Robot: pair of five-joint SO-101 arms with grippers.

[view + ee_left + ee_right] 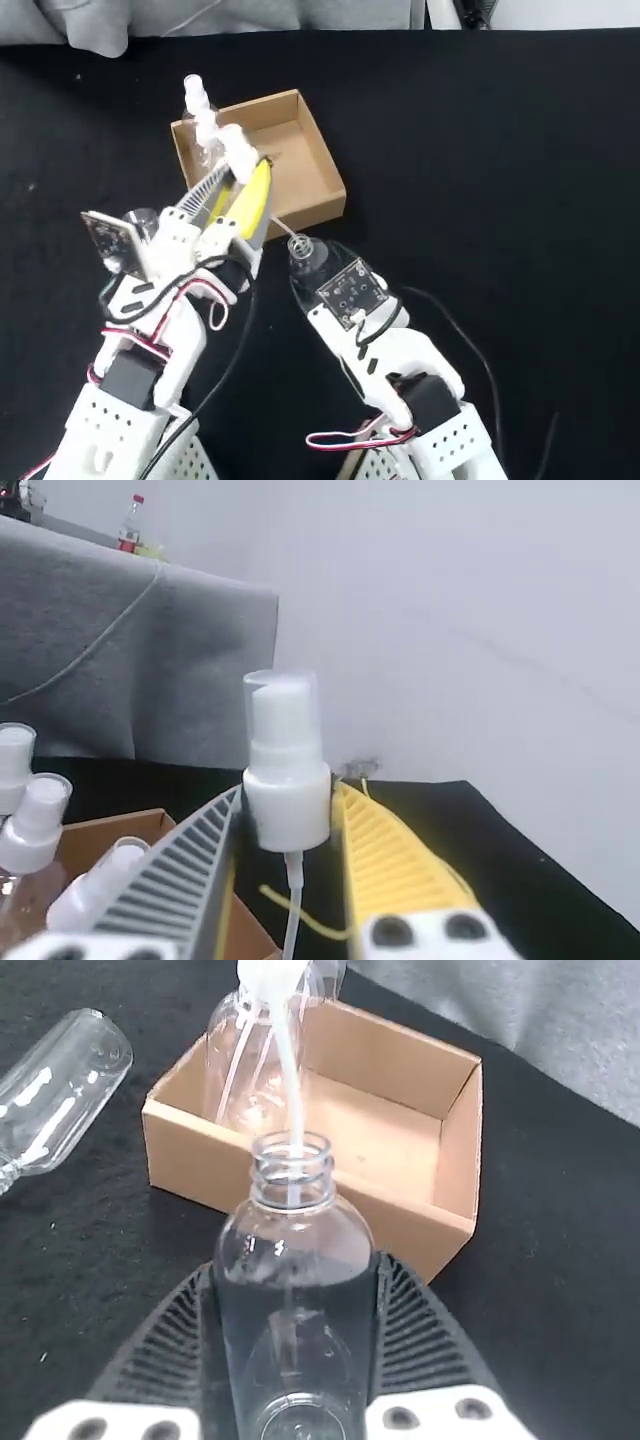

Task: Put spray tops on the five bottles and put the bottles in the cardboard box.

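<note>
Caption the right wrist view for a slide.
Right pincer holds a bottle, spray top's tube in its neck, before the cardboard box.

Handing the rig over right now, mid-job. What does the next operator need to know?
Left hand: shut on a white plastic spray top, its dip tube entering the held bottle's neck.
Right hand: shut on an uncapped clear plastic bottle, next to the brown cardboard box.
Done: at least two capped clear bottles stand in the box.
Left: seat this top, box that bottle, then cap and box the other clear bottle, lying uncapped on the black table.
</note>
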